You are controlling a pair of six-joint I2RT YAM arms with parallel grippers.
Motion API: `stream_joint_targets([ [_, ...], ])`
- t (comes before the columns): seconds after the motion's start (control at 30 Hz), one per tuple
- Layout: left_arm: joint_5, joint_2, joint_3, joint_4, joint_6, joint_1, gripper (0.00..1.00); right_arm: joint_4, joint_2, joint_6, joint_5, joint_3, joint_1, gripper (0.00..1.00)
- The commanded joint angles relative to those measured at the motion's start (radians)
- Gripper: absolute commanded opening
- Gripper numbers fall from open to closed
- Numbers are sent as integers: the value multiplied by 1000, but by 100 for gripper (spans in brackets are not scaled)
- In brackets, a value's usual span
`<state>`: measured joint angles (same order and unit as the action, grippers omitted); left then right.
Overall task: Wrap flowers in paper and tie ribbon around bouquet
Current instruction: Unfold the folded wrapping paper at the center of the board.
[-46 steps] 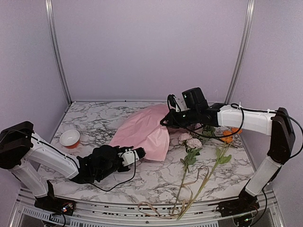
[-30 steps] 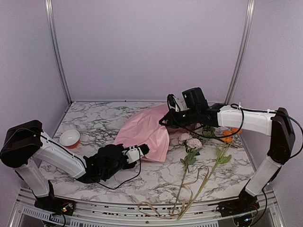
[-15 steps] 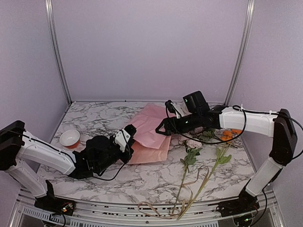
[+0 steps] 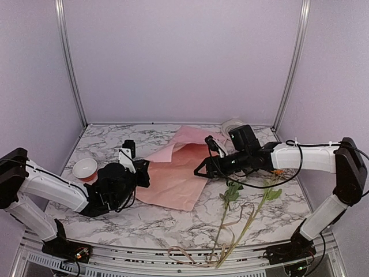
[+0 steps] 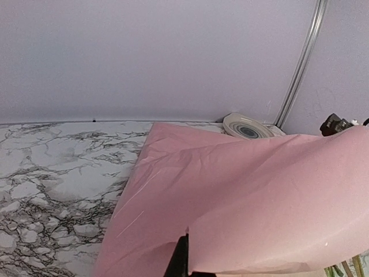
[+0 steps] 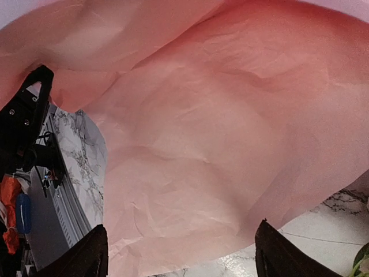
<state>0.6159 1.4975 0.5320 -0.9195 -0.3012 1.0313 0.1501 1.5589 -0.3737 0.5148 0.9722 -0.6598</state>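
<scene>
A small white bowl with an orange rim (image 4: pixel 85 169) stands well to the left of the large pale pink sheet of paper (image 4: pixel 173 182), which lies spread over the middle of the marble-patterned table (image 4: pixel 144 222). Its far right part is lifted and folded. Behind the paper's far right corner sits a round white-grey disc (image 4: pixel 232 124) (the left wrist camera shows it past the sheet's far edge). To the right of the paper lie the long-stemmed flowers (image 4: pixel 232 193). Their heads are mostly hidden behind the right forearm, with only a bit of orange showing. The thin beige ribbon (image 4: pixel 187 259) loops at the table's near edge, in front of the paper's right side.

The left arm reaches low across the table towards the paper's left edge. The left gripper (image 4: pixel 142 172) has its fingers pinched tight on that edge, and the sheet rises from them in the wrist view. The right arm stretches in from the right, forearm low over the flower heads. The right gripper (image 6: pixel 180 254) is at the paper's right edge, fingers spread wide with nothing clamped between them.
</scene>
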Motion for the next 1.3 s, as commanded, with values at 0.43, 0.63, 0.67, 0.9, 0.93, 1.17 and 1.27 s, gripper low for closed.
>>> stream_joint_targets([
  [0.43,259,-364,-321,388,-1046,-228,0,164,209,95,-556,258,8,81],
  [0.63,213,-358,-334,451,-1160,-257,0,164,363,144,-605,389,8,80],
  [0.67,193,-345,-328,451,-1153,-261,0,147,402,159,-618,402,8,80],
  [0.9,103,-276,-262,450,-985,-284,0,259,634,209,-849,554,10,76],
  [0.93,94,-263,-245,450,-942,-284,0,253,636,212,-850,539,12,76],
  [1.17,-29,-163,-138,433,-732,-324,0,253,559,145,-871,360,26,75],
  [1.27,-54,-125,-99,435,-661,-339,0,237,511,121,-823,268,26,74],
])
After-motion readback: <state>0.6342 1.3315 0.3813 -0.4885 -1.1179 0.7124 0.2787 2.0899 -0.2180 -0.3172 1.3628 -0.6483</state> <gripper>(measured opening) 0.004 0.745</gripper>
